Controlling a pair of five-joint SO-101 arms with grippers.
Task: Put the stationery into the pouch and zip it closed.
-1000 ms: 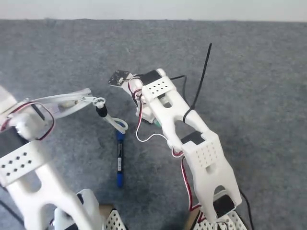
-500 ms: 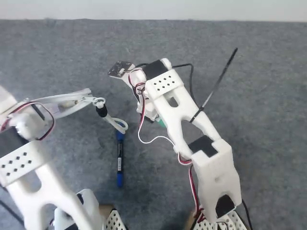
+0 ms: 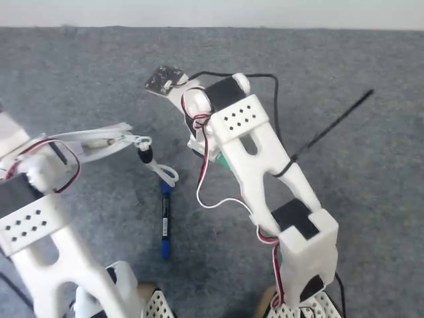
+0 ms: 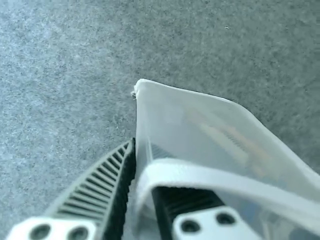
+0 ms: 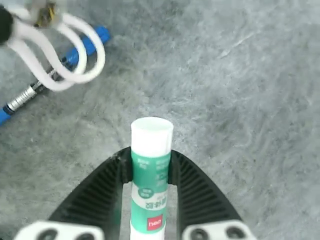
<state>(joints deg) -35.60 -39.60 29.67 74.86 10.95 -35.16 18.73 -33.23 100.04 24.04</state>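
High view: the right arm has drawn up and back over the past second, its elbow swinging toward the near edge of the grey tabletop (image 3: 344,79) while its wrist tipped away, and a green sliver of the glue stick (image 3: 221,161) shows beneath its forearm. Right wrist view has the right gripper (image 5: 150,159) pinching that glue stick around its body, white cap pointing out past the fingertips and toward the tabletop below. The stick appears to be carried clear of the surface, though contact cannot be ruled out.

At the other side, the left gripper (image 4: 142,165) is clamped on one edge of the translucent pouch (image 3: 93,140), which has edged slightly toward the middle. Its white pull cord (image 3: 154,164) trails down to the blue pen (image 3: 164,222), which lies on the tabletop between the two arms, untouched.

By this reading, the glue stick is in hand and the job is at the carrying stage: it has to reach the pouch mouth, well apart from it now. The pen and the zip remain to be dealt with.
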